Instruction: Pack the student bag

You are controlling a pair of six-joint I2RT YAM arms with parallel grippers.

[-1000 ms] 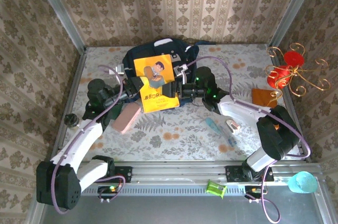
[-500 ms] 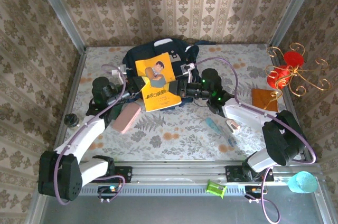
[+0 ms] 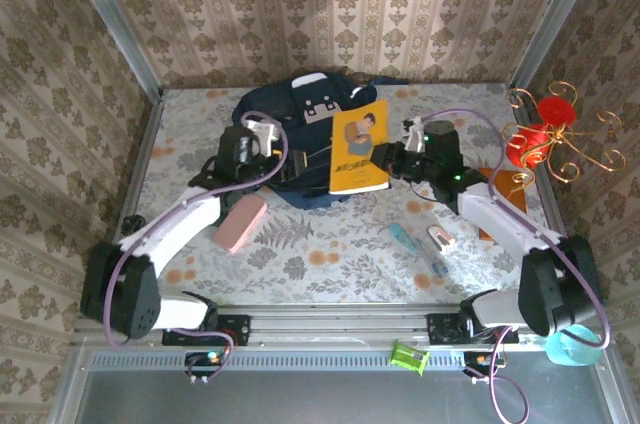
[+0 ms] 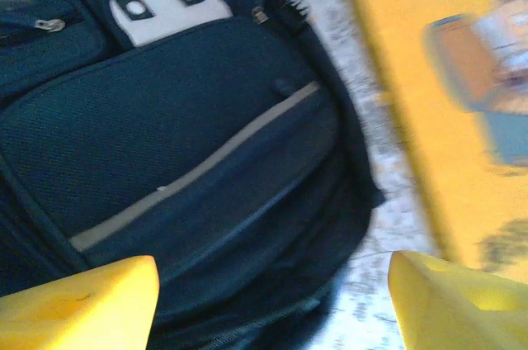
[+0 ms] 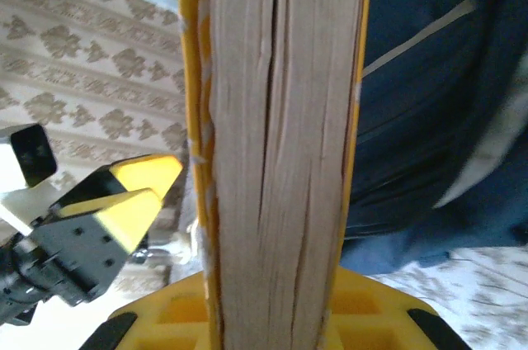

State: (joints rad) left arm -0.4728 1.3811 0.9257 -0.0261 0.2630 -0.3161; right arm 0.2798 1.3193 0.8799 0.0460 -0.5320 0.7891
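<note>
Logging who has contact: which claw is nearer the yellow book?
Right. The right claw grips the yellow book by its edge; the left claw hangs open over the student bag, left of the book.

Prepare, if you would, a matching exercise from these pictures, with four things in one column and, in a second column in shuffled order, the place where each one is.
Things
1. yellow-covered book
2. pink rectangular block
3. dark navy fabric backpack
4. gold wire stand with red cups

Places
A. lying flat on the table, beside the left arm
B. far middle of the table
C. by the table's right edge
D. clamped in the jaws of the right arm

Pairs: 1-D, 2-A, 3-B, 4-C
</note>
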